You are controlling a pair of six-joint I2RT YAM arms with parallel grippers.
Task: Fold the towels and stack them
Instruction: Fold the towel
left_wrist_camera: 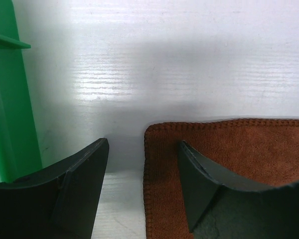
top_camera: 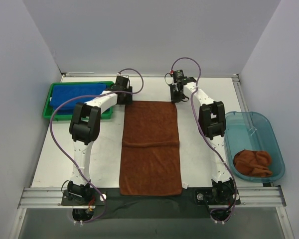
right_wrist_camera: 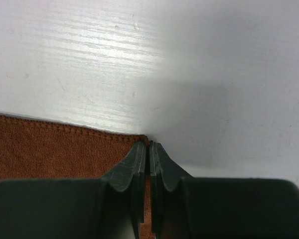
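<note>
Right pincer is closed on the towel corner, only barely; left pincer stands open. The corner may slip.

I worked in a lab test cell: blank white panels boxed a white table edged by aluminium rail.

Far right corner of brown towel lost between fingers of right gripper; wrist views crop the rest. Left of it, left arm partly covers blue towels, count unclear. Right of it, rust cloth bunched, count unreadable.
</note>
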